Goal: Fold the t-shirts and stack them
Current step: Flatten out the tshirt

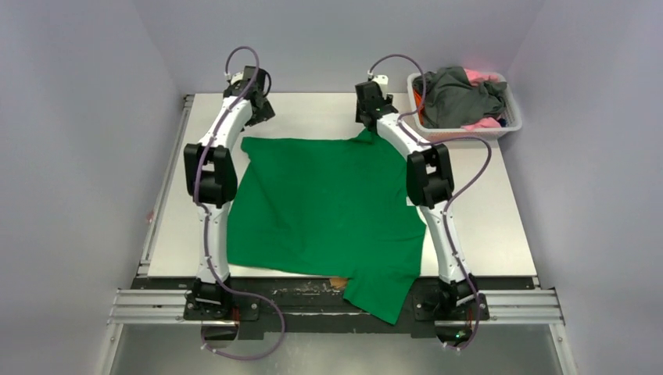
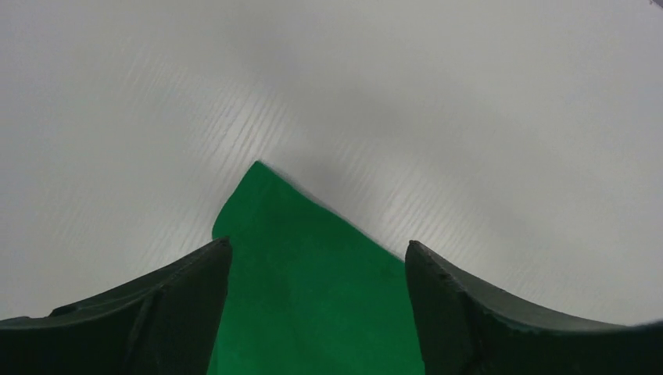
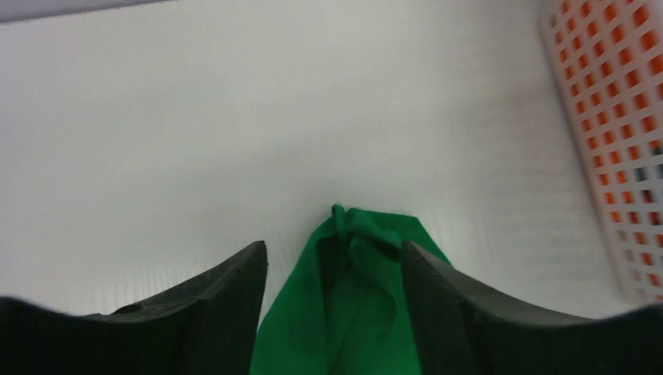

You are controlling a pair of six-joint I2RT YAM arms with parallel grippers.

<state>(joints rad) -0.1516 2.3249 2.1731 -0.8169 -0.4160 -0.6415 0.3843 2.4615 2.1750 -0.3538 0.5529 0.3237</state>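
Though jaws unclear overhead, left hand (image 2: 318,244), right hand (image 3: 335,246) open astride green t-shirt (image 1: 328,203)

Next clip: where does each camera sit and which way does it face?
Top external: above and behind the bases, looking down on the table; left arm, right arm, green t-shirt, basket.
Left wrist: on that wrist, past the left gripper to a flat shirt corner.
Right wrist: likewise, right gripper, bunched corner, basket wall.
Shared: all show the green t-shirt.

White table (image 1: 500,226), plain grey walls (image 1: 78,117).
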